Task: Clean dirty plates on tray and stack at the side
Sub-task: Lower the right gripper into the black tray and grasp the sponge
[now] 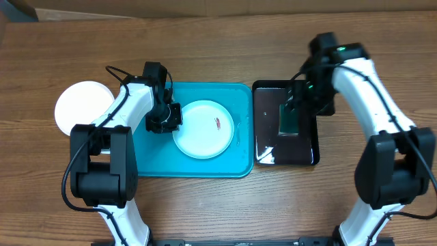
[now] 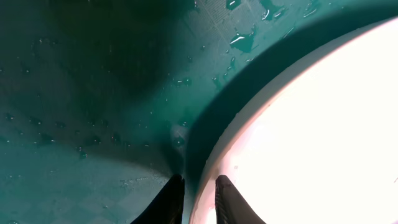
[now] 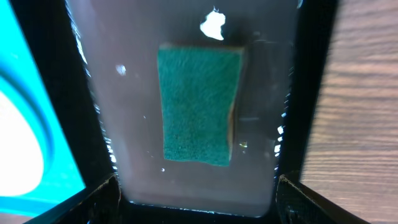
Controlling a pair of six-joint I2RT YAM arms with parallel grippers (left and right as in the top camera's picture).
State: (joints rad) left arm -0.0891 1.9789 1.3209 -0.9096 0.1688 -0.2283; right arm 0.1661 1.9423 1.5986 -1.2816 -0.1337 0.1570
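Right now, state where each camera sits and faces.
Overhead: above the table, looking straight down at turquoise rectangular plastic tray, round white plate, both arms.
Left wrist: low over that tray, jaws straddling the plate's rim.
Right wrist: above green rectangular sponge in glossy black tray, jaws wide.
Overhead and left wrist share the plate.

A white plate (image 1: 203, 130) with a red smear (image 1: 218, 124) lies in the turquoise tray (image 1: 157, 160), the left gripper (image 1: 164, 120) at its left rim. Left of the tray, a second plate (image 1: 82, 107) rests on the bench (image 1: 205, 212). Right of the tray stands a black tray (image 1: 266, 116) with a green sponge (image 1: 292, 121).
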